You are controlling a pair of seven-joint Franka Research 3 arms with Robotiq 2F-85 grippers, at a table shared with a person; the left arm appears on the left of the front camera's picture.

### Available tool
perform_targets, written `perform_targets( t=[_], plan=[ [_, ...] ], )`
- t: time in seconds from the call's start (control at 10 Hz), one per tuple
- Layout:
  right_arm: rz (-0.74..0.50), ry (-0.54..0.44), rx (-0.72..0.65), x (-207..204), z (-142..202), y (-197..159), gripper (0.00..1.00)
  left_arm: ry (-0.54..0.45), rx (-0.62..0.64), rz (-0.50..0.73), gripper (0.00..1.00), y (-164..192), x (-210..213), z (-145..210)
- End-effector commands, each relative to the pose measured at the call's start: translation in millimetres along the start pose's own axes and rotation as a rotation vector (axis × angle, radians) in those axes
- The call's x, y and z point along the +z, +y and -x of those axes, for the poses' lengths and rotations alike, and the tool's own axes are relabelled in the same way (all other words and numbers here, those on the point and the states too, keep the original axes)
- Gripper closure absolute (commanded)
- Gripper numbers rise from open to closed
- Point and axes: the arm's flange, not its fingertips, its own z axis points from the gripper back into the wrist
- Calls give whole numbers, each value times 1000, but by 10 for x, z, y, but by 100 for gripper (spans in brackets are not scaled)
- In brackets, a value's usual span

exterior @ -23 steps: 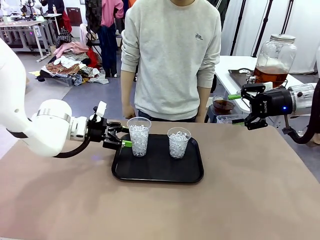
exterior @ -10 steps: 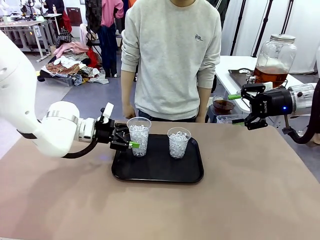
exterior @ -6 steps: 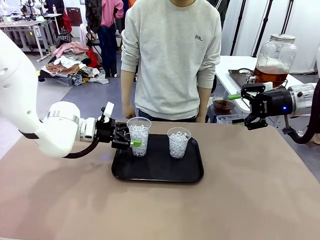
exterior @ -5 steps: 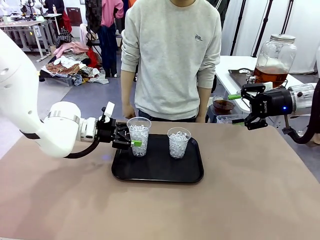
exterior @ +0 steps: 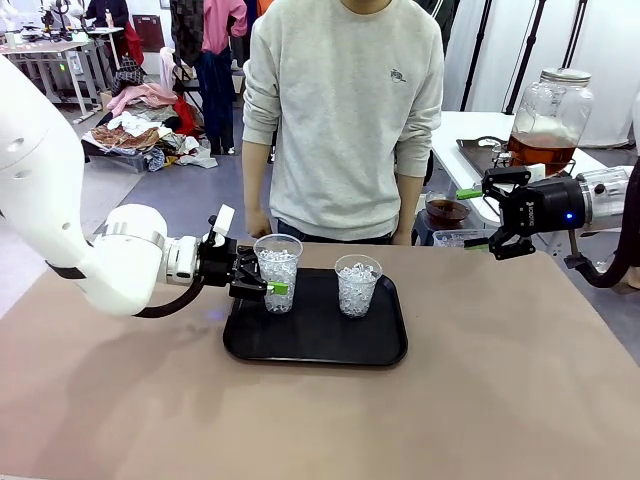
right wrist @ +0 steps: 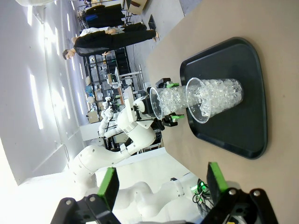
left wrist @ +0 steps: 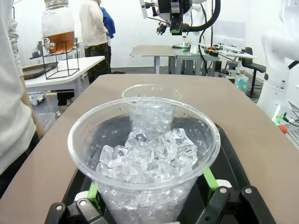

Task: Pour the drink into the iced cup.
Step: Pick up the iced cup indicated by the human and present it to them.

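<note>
Two clear iced cups stand on a black tray (exterior: 310, 345): the left cup (exterior: 278, 272) and the right cup (exterior: 357, 285). My left gripper (exterior: 272, 281) is open and reaches in from the left, its green pads flanking the left cup (left wrist: 145, 154) low on its wall; the second cup (left wrist: 152, 107) stands to the right of it. The amber drink (exterior: 540, 152) fills the bottom of a large glass jar (exterior: 548, 120) on the side table at far right. My right gripper (exterior: 472, 218) hangs open and empty in front of that jar, above the table's far right edge. From that wrist, the right gripper (right wrist: 161, 184) looks at both cups.
A person in a grey sweater (exterior: 345, 120) stands at the table's far side, just behind the tray. A small bowl of brown liquid (exterior: 447, 210) sits beside the white side table (exterior: 480, 130). The brown tabletop (exterior: 320, 420) spreads around the tray.
My left gripper has slid right until its fingers flank the left cup, and its jaws have narrowed slightly. The right arm, cups and person have not moved.
</note>
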Motion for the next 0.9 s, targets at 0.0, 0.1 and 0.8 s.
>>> perform_targets(
  t=[0.0,0.1,0.8],
  plan=[
    [0,-2,2,-2,-3,12,0,-23,-5,0,39,21,-24,0],
    [0,-2,2,-2,-3,12,0,-24,-3,1,39,23,-27,0],
    [0,-2,2,-2,-3,12,0,-17,35,-93,39,176,-86,-423]
  ],
)
